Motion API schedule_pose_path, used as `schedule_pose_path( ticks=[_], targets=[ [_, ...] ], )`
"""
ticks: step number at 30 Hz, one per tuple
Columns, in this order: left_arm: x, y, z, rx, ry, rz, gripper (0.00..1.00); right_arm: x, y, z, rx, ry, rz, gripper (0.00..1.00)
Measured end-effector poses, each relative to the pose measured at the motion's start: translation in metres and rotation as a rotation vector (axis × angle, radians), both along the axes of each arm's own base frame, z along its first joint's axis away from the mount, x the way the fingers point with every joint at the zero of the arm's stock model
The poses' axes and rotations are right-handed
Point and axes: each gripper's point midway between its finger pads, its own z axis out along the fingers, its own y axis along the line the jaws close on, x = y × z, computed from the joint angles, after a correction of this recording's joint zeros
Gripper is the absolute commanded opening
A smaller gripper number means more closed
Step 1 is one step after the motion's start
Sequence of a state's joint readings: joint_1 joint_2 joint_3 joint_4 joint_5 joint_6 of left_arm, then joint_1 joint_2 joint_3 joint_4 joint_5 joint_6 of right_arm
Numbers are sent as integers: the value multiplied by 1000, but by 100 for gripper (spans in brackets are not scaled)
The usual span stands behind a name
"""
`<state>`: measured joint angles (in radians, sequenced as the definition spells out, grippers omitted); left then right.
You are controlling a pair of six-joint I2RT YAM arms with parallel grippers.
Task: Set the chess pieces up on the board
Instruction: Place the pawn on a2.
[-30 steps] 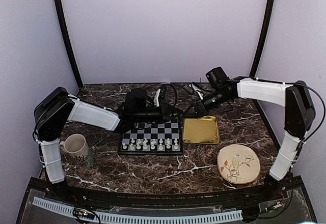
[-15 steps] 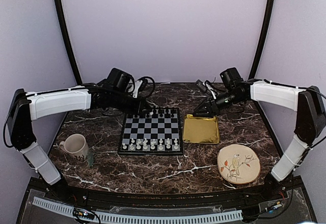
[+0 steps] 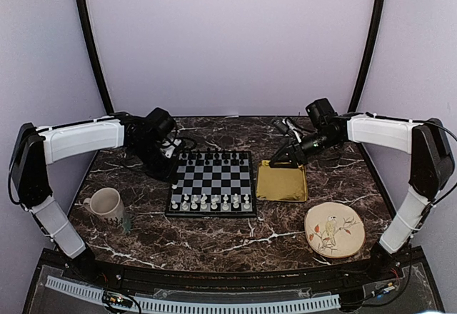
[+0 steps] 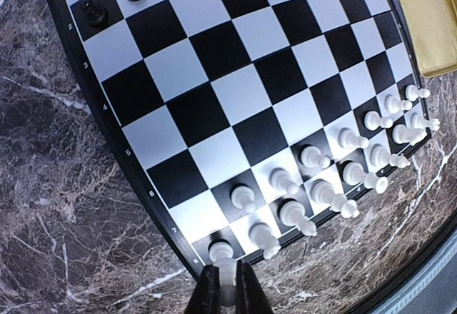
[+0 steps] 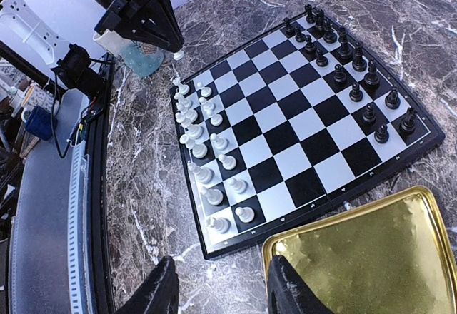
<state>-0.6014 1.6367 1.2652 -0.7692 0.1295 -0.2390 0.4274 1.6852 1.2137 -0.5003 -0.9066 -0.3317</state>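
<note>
Your left gripper [image 4: 227, 289] is pressed together on one white chessman [image 4: 226, 270], held just off the left edge of the board [image 4: 193, 114], close to its near-left corner. The other white chess pieces [image 4: 312, 158] stand in two rows along the board's near edge, and the black chessmen [image 5: 371, 77] line the far edge. In the left wrist view the only bare square in the white rows seems to be the light one at the left end of the second row, right beside the rim. That is most likely your target.

Bring the piece in over the rim, high enough to pass the corner piece [image 4: 218, 247], which stands close by. Come down plumb over the middle of the bare square and let the base settle flat. Then part the fingers only a little, because the neighbours to the right and on the near side sit close and a wide spread could tip them. Lift straight up before you swing away.

Your right gripper [image 5: 223, 289] hangs spread and empty near the far-left corner of the gold tray [image 5: 357, 257], just beside the board's right edge. It is well apart from the left arm, so it need not move for this placement.
</note>
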Motion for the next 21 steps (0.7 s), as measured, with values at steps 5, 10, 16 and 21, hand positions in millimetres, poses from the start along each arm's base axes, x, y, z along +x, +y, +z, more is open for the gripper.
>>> schedule_pose_path(
  ticks=[5, 10, 16, 21],
  targets=[
    [-1, 4, -16, 27, 45, 3, 6, -1, 0, 0, 0, -3, 5, 43],
    [-3, 3, -32, 39, 76, -2, 6, -1, 0, 0, 0, -4, 7, 42],
    [-5, 1, -47, 33, 101, -7, 6, -2, -1, -1, -3, -2, 11, 42],
    [-2, -2, -54, 29, 104, -8, 6, -3, -1, -2, -5, -4, 15, 42]
  ],
)
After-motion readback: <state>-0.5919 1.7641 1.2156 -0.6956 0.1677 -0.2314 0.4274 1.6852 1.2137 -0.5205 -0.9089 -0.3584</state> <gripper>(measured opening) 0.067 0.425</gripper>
